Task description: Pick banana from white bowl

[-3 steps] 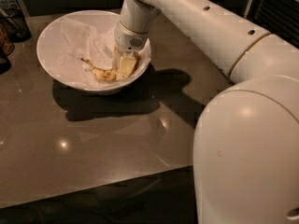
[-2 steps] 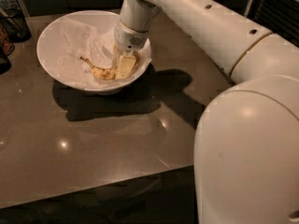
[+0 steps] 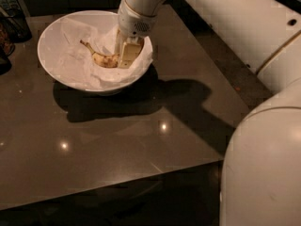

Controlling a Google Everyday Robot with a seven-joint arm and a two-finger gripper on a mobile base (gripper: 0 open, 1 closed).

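End effector (image 3: 126, 54) over white bowl (image 3: 47, 51) hides one end of banana (image 3: 103, 59); arm (image 3: 254, 27) cropped at top.

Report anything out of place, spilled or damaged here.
Nothing spilled or broken. The banana is being lifted from the white bowl, brown-spotted, the gripper at the end away from its stem. Only the paper lining looks untidy, crumpled and bunched at the rim beside the gripper.
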